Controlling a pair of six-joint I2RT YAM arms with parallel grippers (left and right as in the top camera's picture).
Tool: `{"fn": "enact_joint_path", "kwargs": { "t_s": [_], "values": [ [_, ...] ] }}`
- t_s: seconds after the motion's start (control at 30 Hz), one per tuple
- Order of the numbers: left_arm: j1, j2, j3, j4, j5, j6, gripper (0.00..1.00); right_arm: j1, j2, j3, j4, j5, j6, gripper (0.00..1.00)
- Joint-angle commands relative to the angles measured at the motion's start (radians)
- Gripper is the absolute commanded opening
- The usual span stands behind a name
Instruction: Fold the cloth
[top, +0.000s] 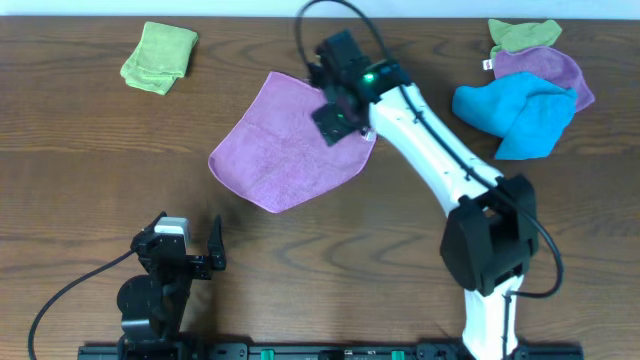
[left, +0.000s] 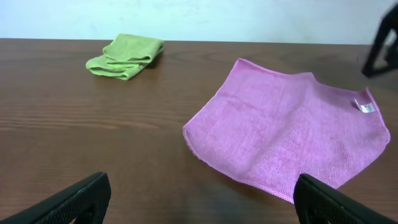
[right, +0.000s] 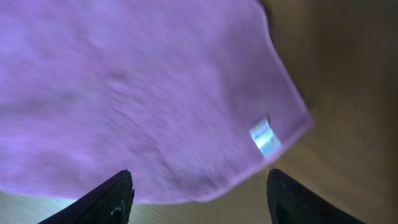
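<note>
Overhead, the cloth (top: 292, 140) lay spread flat at upper middle of the table (top: 80, 180), with the right gripper (top: 335, 118) over its right corner. The right wrist view showed those jaws apart above the fabric, gripping nothing, the white tag (right: 264, 137) near the right jaw's tip. The left gripper (top: 192, 240), jaws wide, sat lower left, well apart from the cloth.

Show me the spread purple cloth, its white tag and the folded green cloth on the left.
spread purple cloth (top: 285, 145): overhead view, its middle.
white tag (left: 365, 107): left wrist view, its centre.
folded green cloth (top: 160, 57): overhead view, top layer.
</note>
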Motion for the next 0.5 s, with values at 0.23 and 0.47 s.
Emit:
{"fn": "enact_joint_path", "kwargs": {
  "t_s": [0.23, 0.47],
  "values": [
    [0.007, -0.006, -0.023, -0.007, -0.003, -0.006, 0.95, -0.08, -0.005, -0.198, 0.055, -0.089, 0.155, 0.64],
    [0.007, -0.006, -0.023, -0.007, -0.003, -0.006, 0.95, -0.079, -0.005, -0.227, 0.014, -0.192, 0.174, 0.64]
  ]
}}
